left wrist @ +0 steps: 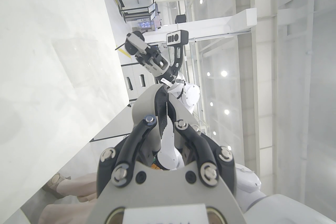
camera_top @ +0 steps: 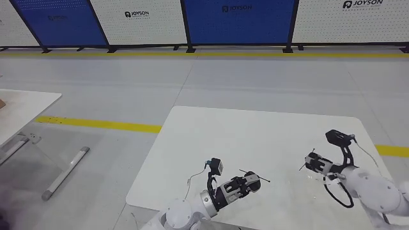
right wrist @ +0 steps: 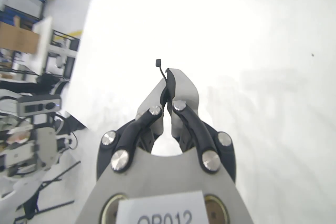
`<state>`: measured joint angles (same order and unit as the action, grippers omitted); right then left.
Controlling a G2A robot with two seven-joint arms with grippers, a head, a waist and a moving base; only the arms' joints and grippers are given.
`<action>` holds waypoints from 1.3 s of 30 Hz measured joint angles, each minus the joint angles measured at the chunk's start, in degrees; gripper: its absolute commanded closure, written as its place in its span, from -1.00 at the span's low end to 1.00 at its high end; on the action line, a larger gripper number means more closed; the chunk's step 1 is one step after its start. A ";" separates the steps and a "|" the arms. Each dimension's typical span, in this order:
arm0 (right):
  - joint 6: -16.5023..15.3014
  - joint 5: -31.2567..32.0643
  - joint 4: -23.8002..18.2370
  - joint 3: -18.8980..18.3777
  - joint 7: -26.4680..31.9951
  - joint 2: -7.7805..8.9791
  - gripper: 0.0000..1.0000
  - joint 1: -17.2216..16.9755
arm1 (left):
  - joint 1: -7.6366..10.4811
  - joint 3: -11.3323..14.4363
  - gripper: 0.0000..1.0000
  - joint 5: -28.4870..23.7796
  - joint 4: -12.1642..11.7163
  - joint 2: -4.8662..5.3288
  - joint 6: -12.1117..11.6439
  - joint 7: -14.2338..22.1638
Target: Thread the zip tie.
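In the top view both arms hung over the white table (camera_top: pixel 255 131), well apart from each other. The left gripper (camera_top: pixel 254 180) was clenched on a thin black zip tie (camera_top: pixel 263 179), which stuck out past both sides of its jaws. The right gripper (camera_top: pixel 309 162) likewise had a short black strip poking beyond its tips, angled toward the left arm. Nothing bridged the gap between them, so the threading looked not yet begun. In the left wrist view the left gripper (left wrist: pixel 164 97) had its jaws pressed together, with the zip tie (left wrist: pixel 167 107) pinched edge-on between them as a hair-thin dark line. Out beyond the jaw tips the right gripper (left wrist: pixel 129 42) hung in the air facing back, presumably so that the two ends could be lined up. In the right wrist view the right gripper (right wrist: pixel 167 83) was closed tight on the tie just behind its small square head (right wrist: pixel 158 61), which stood clear beyond the jaw tips. A grip that close to the head probably served to hold the slot steady and exposed for the tail. The two grippers held not opposite ends of one tie but two separate pieces.
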<state>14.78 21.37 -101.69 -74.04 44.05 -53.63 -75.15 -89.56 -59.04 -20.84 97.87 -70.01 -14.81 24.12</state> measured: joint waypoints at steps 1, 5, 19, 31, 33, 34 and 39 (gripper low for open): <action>-0.36 -1.05 -0.87 -0.95 -3.14 -0.07 1.00 -1.63 | 0.00 0.00 1.00 0.00 0.00 0.00 0.00 0.00; -3.25 -4.68 -4.28 -3.77 -15.11 -0.44 1.00 -8.62 | 0.00 0.00 1.00 0.00 0.00 0.00 0.00 0.00; -3.55 -4.72 -4.77 -3.99 -18.06 -0.52 1.00 -9.85 | 0.25 0.25 1.00 3.15 1.28 -0.06 -1.30 -2.60; -3.55 -4.73 -4.77 -3.99 -18.06 -0.52 1.00 -9.85 | 3.91 8.36 1.00 32.80 -2.07 -2.33 -1.94 -27.47; -3.55 -4.73 -4.77 -3.99 -18.06 -0.52 1.00 -9.85 | 3.97 8.48 1.00 32.96 -2.16 -2.36 -1.89 -27.75; -3.55 -4.73 -4.77 -3.99 -18.06 -0.52 1.00 -9.85 | 3.94 8.45 1.00 32.90 -2.14 -2.35 -1.90 -27.68; -3.57 -4.85 -4.76 -4.11 -18.31 -0.56 1.00 -9.85 | 3.92 8.42 1.00 32.84 -2.10 -2.34 -1.93 -27.60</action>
<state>11.21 16.52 -106.44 -78.15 25.74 -54.20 -85.00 -85.63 -50.62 12.00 95.77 -72.35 -16.74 -3.48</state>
